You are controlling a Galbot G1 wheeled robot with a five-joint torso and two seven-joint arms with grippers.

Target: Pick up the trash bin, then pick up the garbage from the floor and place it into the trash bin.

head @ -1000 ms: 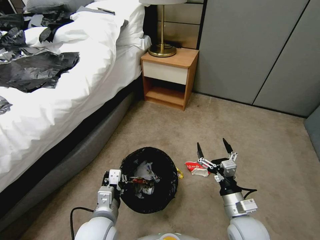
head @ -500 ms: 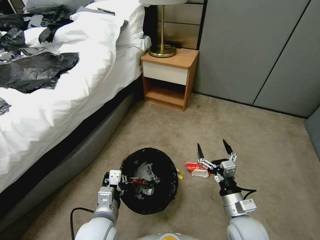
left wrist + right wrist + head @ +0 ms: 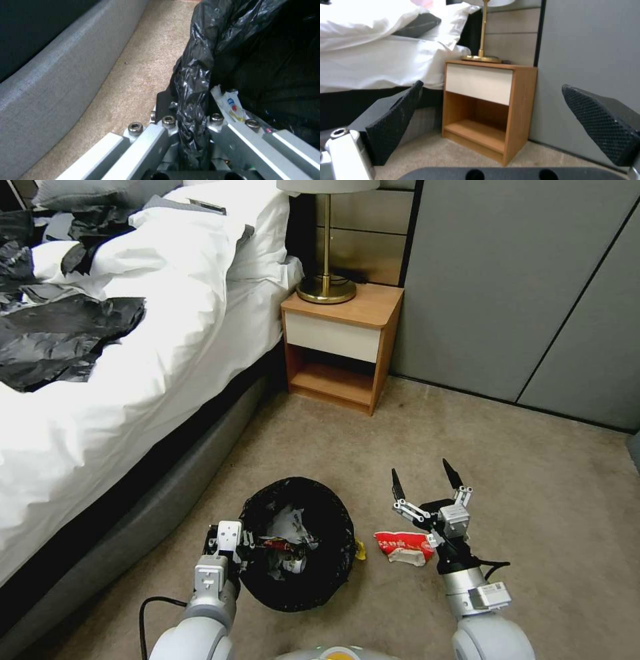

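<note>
The trash bin (image 3: 327, 580), lined with a black bag, hangs just above the carpet, and my left gripper (image 3: 245, 545) is shut on its rim. The left wrist view shows that gripper (image 3: 193, 107) pinching the black liner (image 3: 200, 62). Crumpled tissue and wrappers (image 3: 288, 543) lie inside the bin. Garbage on the floor: a red-white wrapper (image 3: 402, 545) just right of the bin and a yellow scrap (image 3: 361, 551) against the bin's side. My right gripper (image 3: 422, 475) is open and empty, hovering past the wrapper. In the right wrist view the right gripper (image 3: 492, 87) faces the nightstand.
A bed (image 3: 120, 380) with a white duvet and black bags (image 3: 60, 337) runs along the left. A wooden nightstand (image 3: 340, 350) carrying a brass lamp (image 3: 327, 287) stands ahead. Grey wall panels (image 3: 520, 287) close the back. Beige carpet (image 3: 533, 480) lies open to the right.
The whole head view has shifted, so the camera moved. The red-white wrapper now lies nearer me, beside the right gripper's wrist instead of at its fingers. Both grippers kept their state.
</note>
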